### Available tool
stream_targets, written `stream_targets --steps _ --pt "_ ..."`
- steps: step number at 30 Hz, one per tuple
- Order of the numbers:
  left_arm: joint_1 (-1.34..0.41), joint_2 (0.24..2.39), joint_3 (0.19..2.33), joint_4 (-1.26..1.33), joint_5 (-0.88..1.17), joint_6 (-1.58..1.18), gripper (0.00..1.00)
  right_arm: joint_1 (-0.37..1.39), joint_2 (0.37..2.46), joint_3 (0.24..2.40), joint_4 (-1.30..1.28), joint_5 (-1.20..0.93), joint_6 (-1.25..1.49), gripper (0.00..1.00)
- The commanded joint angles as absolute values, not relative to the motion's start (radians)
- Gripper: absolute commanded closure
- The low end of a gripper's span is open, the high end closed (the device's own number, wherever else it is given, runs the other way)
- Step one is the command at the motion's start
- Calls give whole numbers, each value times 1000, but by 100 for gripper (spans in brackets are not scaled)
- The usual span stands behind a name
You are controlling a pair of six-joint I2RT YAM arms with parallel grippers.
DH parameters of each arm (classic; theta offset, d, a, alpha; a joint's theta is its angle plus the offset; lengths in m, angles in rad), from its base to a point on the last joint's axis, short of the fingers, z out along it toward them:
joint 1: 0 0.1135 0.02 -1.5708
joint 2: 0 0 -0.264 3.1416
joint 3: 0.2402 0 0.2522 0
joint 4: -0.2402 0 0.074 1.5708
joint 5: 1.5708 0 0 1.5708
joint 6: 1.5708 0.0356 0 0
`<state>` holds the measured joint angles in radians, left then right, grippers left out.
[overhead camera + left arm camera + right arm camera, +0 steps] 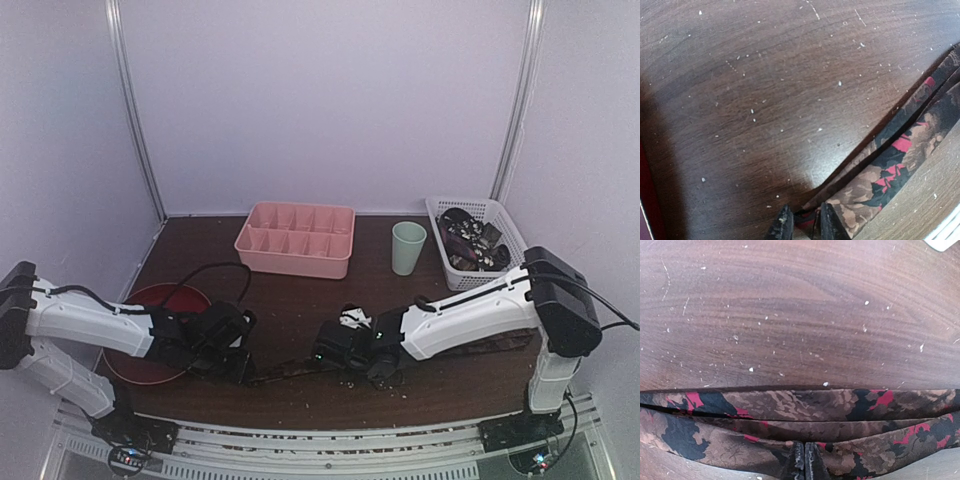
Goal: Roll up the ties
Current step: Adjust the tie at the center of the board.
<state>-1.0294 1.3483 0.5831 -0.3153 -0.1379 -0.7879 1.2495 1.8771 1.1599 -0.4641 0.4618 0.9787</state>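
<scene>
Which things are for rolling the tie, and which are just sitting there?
For the job:
patterned tie
left gripper, pinching it
right gripper, pinching it

Just sitting there:
pink divided tray
green cup
red plate
white basket

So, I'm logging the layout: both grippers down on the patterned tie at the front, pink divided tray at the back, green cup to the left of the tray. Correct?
Not quite: the top external view shows the green cup to the right of the pink divided tray, between it and the white basket. The rest stands.
</scene>
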Motion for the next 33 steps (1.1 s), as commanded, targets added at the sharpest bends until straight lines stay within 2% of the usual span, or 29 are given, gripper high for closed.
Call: stream_targets --steps 1,9,15,20,26,33 --pt "-1032 1359 581 -335 -167 -792 80 1235 1836 1184 -516 534 949 100" --pt "-1030 1381 591 -336 -181 -810 80 1204 1842 1158 -409 536 847 100" --pt "-961 1368 636 -396 -232 -811 80 1178 1885 1132 -331 507 787 100" --pt "-928 1268 652 -444 -232 -808 74 1178 1888 1099 -314 464 808 99" --pt "-928 1191 627 -404 -71 -795 74 1186 1857 1076 -286 374 827 94" --pt "-929 1175 584 -257 105 -793 76 1186 1853 1100 -322 376 820 89"
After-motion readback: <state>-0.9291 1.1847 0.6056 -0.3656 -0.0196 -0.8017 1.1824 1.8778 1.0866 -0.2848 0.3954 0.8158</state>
